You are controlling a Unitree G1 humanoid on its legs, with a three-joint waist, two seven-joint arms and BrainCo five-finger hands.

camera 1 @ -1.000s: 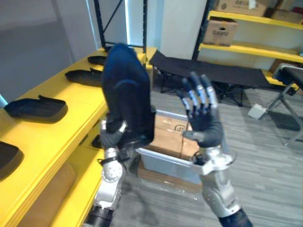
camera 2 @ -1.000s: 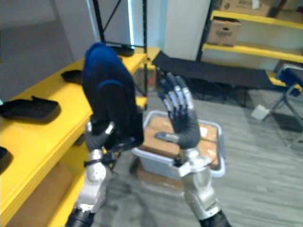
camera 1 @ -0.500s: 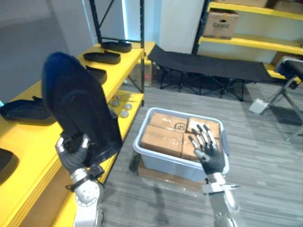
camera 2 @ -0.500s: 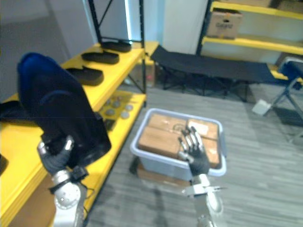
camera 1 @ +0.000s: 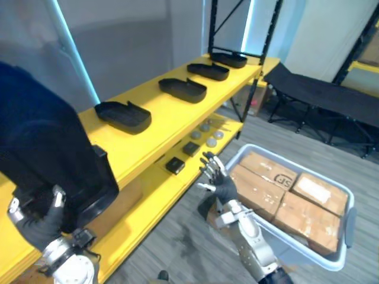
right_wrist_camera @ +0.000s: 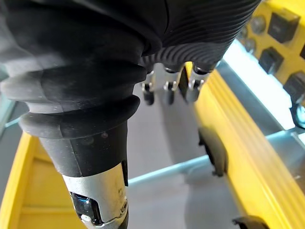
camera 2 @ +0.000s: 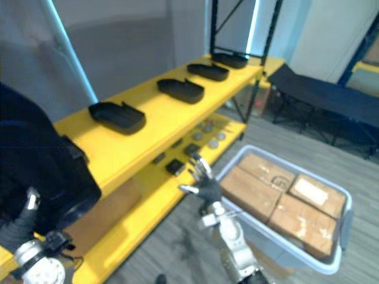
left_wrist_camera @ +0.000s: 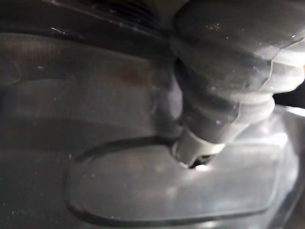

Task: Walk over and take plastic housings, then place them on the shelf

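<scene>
Left robot hand (camera 1: 34,223) grips a dark plastic housing (camera 1: 47,154) beside the yellow shelf (camera 1: 166,118) — right robot hand (camera 1: 219,186) spread, empty

i grip one big dark housing (camera 1: 47,160) upright in my left hand (camera 1: 32,222), over the yellow shelf (camera 1: 160,121); four black housings (camera 1: 123,115) lie open side up in a row along its top.

The shelf (camera 1: 172,121) is running along the left, from near to far. A row of housings (camera 1: 182,89) is lying on its top level, one behind another. Small parts (camera 1: 190,148) are sitting on the lower level (camera 1: 148,195). At the near left, the held housing (camera 1: 47,160) is standing over the top level, in the left hand (camera 1: 35,222). On the floor to the right, a bin (camera 1: 348,220) is holding cardboard boxes (camera 1: 278,189) side by side. The right hand (camera 1: 218,183) is hanging between bin and shelf. A cot (camera 1: 325,94) is standing at the far right, behind the bin.
</scene>
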